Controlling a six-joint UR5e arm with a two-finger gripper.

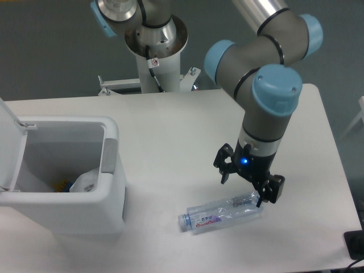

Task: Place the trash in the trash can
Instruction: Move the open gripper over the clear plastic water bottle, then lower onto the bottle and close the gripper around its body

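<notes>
On my screen the large white rectangular plastic trash can (85,213) with rounded corners sits at the left of the white table (170,119), its hinged white lid (10,142) standing open on the far left and a grey panel (109,155) on the side facing the arm. Inside, I see the crumpled translucent-white plastic wrapper (85,182) lying low against the right wall, with a small blue and yellow scrap just left of it that I cannot identify.

The clear plastic water bottle (222,212) with blue cap and red-blue label lies on its side on the table, right of the can and well apart from it, cap pointing towards the can.

The black two-finger gripper (246,185) hangs over the bottle's base end with its jaws spread wide, holding nothing. One fingertip overlaps the bottle in the image; I cannot tell whether it touches.
</notes>
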